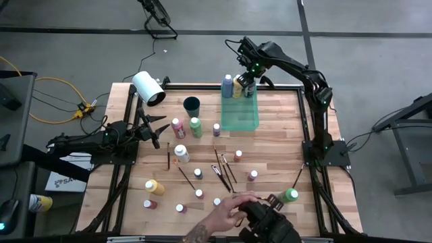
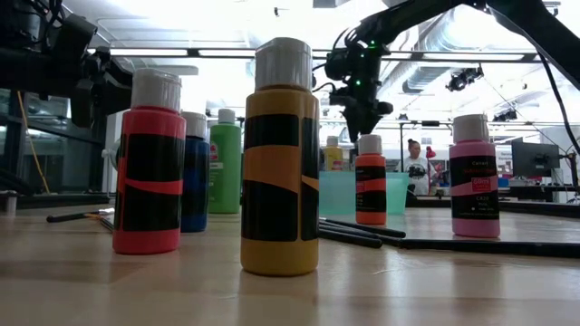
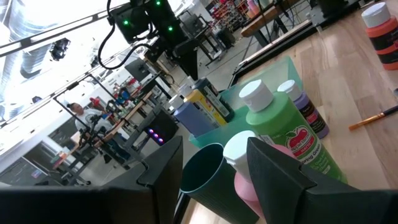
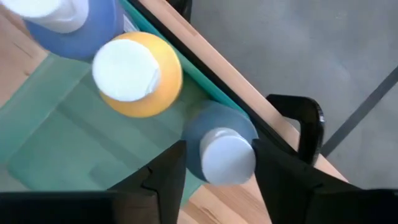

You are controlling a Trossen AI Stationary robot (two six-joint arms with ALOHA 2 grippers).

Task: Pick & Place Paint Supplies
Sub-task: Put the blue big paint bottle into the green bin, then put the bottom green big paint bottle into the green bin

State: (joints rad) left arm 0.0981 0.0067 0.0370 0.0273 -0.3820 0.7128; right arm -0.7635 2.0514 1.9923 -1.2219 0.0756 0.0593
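Right gripper (image 4: pixel 214 163) over the far corner of the green tray (image 1: pixel 240 116), fingers spread either side of a grey-blue bottle's (image 4: pixel 219 142) cap, grip unclear, yellow bottle (image 4: pixel 138 74) beside it in the tray, left gripper (image 1: pixel 156 131) parted, empty, near the pink bottle (image 1: pixel 177 127)

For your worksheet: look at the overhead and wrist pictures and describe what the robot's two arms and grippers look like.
Both arms are dark, jointed and slim, with black cables running along them. The right arm shows small green lights near its wrist. The left gripper and the right gripper each have two flat, black, angular fingers with tapered tips.
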